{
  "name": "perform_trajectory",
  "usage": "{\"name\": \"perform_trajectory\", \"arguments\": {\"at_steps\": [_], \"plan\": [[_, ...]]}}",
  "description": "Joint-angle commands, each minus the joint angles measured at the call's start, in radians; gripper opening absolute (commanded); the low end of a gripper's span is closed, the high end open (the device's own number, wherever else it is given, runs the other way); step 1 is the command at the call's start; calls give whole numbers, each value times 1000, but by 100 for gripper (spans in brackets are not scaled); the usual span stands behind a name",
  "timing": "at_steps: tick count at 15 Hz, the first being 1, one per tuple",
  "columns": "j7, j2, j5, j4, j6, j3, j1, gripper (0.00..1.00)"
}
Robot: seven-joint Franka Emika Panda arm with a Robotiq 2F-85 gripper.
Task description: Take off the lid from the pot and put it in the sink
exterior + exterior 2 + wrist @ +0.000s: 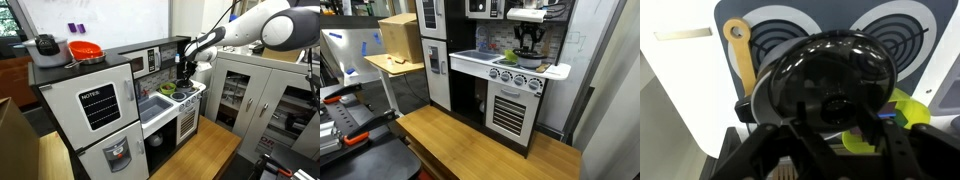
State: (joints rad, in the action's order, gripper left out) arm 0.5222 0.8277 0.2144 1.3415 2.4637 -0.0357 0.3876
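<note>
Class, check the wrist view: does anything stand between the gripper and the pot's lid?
Nothing visible does. The gripper hangs right over the lid, and the lid's knob seems to sit between the spread fingers. The wooden spatula and the green dish lie off to the sides.

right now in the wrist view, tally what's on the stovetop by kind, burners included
burner rings: 2
lidded pot: 1
wooden utensil: 1
green dish: 1
total: 5
</note>
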Motion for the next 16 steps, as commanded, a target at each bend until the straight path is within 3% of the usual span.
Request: {"name": "perform_trajectory", "arguments": {"at_steps": [1,4,16], "plan": [[-35,34,-15,-69,-64,-7,12,24],[-52,45,-15,-91,-78,-4,9,8],[-55,-30,-12,-20,-8,-1,8,8]]}}
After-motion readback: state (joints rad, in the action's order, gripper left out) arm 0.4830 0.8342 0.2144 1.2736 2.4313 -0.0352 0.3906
